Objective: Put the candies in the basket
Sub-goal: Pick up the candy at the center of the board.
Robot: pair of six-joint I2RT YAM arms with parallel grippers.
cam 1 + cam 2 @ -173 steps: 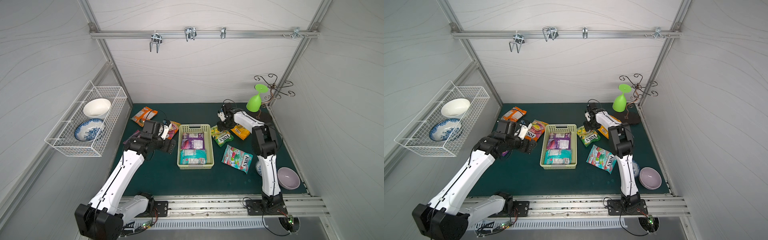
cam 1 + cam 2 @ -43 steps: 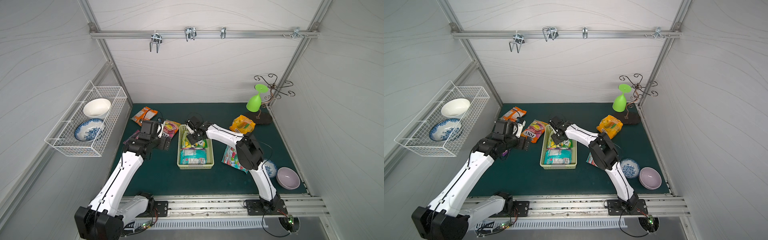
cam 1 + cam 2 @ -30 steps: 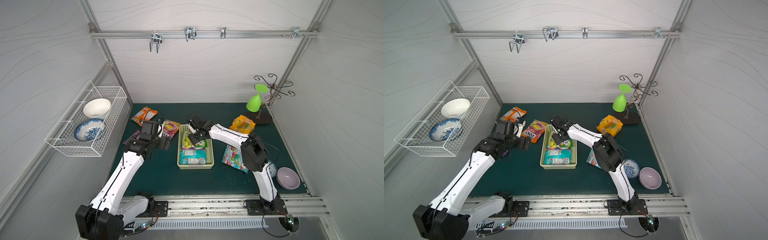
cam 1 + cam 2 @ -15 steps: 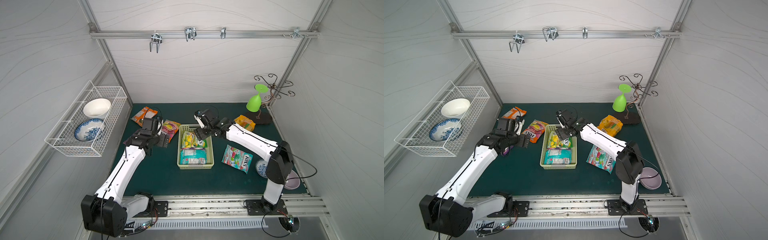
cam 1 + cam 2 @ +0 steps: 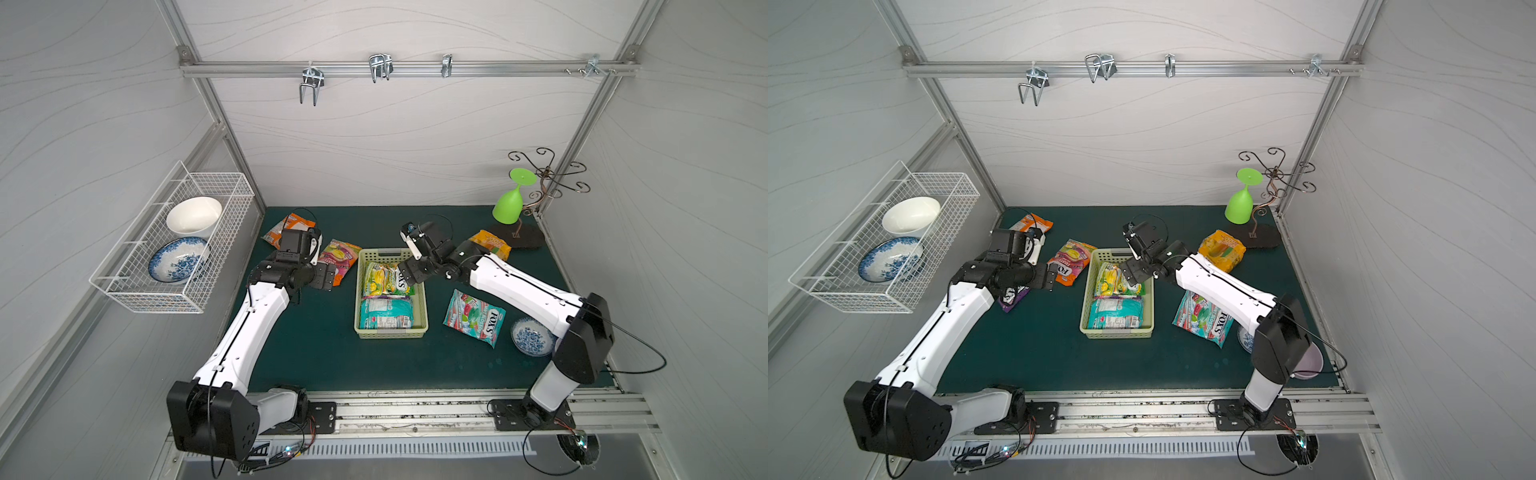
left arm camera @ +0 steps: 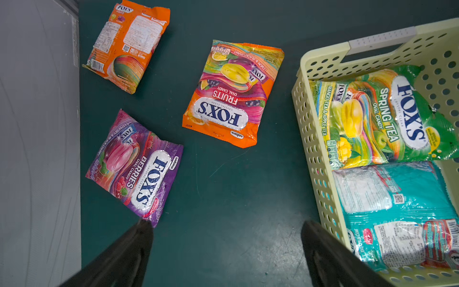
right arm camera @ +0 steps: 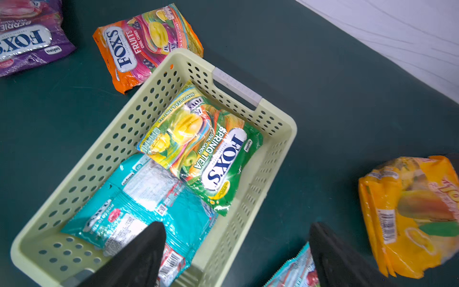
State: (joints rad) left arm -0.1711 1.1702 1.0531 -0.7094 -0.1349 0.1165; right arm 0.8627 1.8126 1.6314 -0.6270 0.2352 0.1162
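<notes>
Green matting fills the centre of both top views and carries the basket, where the green Spring Tea bag now lies beside the teal bag. It was just let go by the right gripper, whose jaws have spread wide and hold nothing. Five bags remain on the matting; the left gripper, fully spread and empty, hovers left of the basket near the orange Fruits bag, probably next.

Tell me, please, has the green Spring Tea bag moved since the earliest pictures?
Yes. The green Spring Tea bag lay on the mat right of the basket; now it lies inside, at the far end.
</notes>
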